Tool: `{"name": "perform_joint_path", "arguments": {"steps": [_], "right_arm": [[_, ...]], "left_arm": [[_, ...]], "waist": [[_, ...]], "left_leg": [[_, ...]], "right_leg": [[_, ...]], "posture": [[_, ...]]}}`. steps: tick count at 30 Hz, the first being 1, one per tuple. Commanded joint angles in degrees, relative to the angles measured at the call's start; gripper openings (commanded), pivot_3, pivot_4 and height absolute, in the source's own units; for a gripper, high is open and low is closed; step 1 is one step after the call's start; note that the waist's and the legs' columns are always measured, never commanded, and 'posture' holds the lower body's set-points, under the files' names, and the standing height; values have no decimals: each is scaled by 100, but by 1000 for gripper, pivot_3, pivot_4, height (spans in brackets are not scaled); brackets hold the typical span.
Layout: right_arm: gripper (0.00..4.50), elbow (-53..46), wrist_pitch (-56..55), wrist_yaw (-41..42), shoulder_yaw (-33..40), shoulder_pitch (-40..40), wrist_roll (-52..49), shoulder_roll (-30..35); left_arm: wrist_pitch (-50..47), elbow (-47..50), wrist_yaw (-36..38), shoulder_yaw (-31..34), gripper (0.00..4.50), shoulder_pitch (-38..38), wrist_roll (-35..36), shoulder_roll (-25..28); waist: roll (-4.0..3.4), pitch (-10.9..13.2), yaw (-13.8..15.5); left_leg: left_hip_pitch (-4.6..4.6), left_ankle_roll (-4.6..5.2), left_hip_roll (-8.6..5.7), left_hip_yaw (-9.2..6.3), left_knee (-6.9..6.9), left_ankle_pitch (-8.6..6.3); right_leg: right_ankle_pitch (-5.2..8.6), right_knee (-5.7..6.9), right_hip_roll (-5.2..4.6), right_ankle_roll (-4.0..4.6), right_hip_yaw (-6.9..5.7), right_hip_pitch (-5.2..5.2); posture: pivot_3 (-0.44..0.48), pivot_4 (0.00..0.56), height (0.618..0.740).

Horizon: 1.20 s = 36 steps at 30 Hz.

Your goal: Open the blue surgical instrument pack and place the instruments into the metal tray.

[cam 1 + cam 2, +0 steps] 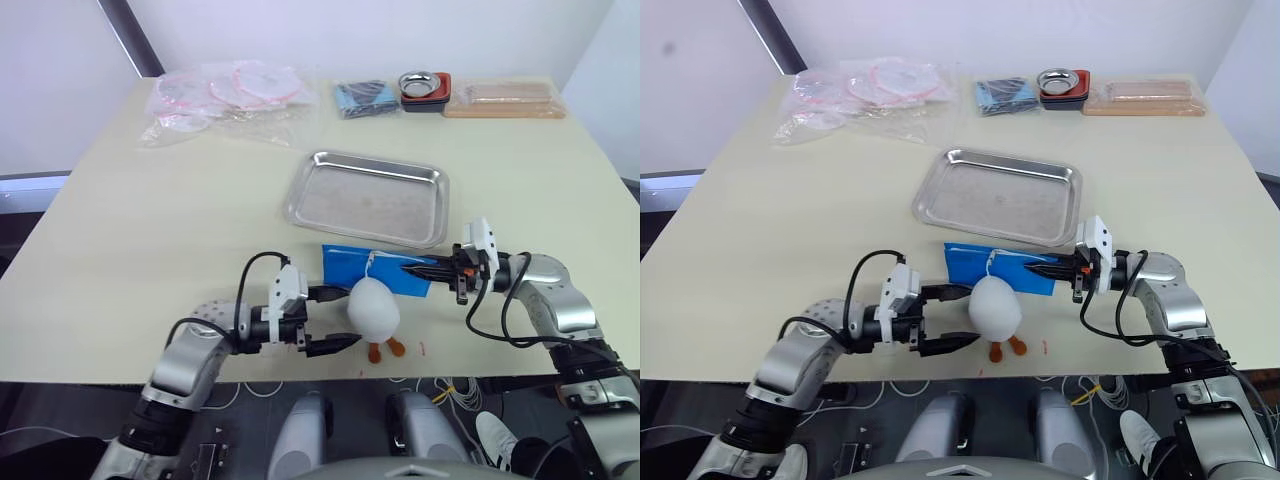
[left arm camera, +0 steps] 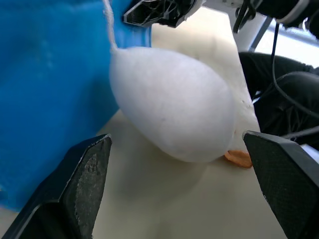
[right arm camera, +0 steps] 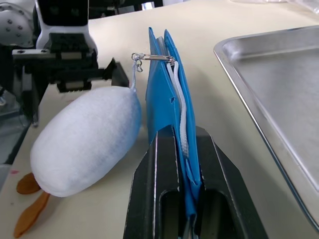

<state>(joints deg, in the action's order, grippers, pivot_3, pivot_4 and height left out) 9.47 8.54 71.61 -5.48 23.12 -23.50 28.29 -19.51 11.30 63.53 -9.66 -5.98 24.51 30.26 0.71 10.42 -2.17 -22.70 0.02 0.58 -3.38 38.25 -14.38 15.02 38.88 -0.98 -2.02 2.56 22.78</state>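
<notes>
The blue surgical instrument pack [image 1: 355, 265] is held upright just in front of the metal tray [image 1: 365, 200]. My right gripper [image 3: 183, 134] is shut on the pack's right edge, beside the white zipper line. A string from the zipper pull [image 3: 152, 57] leads to a white egg-shaped plush toy [image 1: 372, 308] with orange feet. My left gripper [image 1: 340, 318] is open, one finger on each side of the toy, and I cannot tell whether it touches. The instruments are hidden inside the pack. The tray holds nothing.
At the table's back are clear bags with pink rings [image 1: 230, 95], a smaller blue packet [image 1: 362, 97], a round metal bowl in a red holder [image 1: 425, 88] and a tan package [image 1: 505, 98]. The table's front edge [image 1: 330, 375] runs just below the grippers.
</notes>
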Motion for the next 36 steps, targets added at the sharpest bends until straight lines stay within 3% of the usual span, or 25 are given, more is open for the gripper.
{"name": "perform_joint_path", "arguments": {"steps": [1,3,4,8,12,16,26,36], "right_arm": [[0,-108,-95,-55,72,-50,-13,-49],[0,-110,-116,-64,64,-70,-4,-66],[0,-111,-136,-71,56,-81,8,-76],[0,-146,-132,-110,59,-110,3,-126],[0,-130,-190,-115,57,-142,15,-153],[0,-142,-197,-122,97,-127,-12,-186],[0,-26,-296,-43,135,-56,9,-192],[0,-10,-337,-2,102,-64,0,-247]], "left_arm": [[37,86,-46,-50,3182,142,121,-139],[51,59,-113,-48,2125,205,132,-257],[41,41,-159,-22,1853,225,145,-313],[151,-37,-217,49,40,248,90,-378],[254,4,-303,182,9,279,73,-323],[139,257,-153,401,9,269,203,72],[-337,184,404,1556,9,434,573,1778],[-78,-361,139,2165,9,246,428,2146]], "waist": [[0,0,-9],[0,0,-9],[0,0,-5],[1,-1,-13],[0,-1,-14],[0,-1,-21],[0,0,-25],[0,0,-25]], "left_leg": [[1,0,0,0,0,0],[2,0,1,0,-1,0],[2,0,1,-1,-1,0],[3,0,0,1,1,0],[5,0,1,0,0,0],[5,0,2,1,0,0],[6,0,4,8,-3,0],[11,0,15,5,-6,0]], "right_leg": [[0,0,1,0,0,0],[0,1,1,0,1,0],[0,1,1,0,0,0],[0,1,0,0,2,-1],[-1,2,3,0,2,-1],[-1,2,4,1,3,0],[0,-3,1,1,6,1],[1,0,7,3,3,1]], "posture": [[0,150,740],[0,150,740],[0,150,740],[0,150,740],[0,150,740],[0,150,740],[0,150,740],[0,150,740]]}}
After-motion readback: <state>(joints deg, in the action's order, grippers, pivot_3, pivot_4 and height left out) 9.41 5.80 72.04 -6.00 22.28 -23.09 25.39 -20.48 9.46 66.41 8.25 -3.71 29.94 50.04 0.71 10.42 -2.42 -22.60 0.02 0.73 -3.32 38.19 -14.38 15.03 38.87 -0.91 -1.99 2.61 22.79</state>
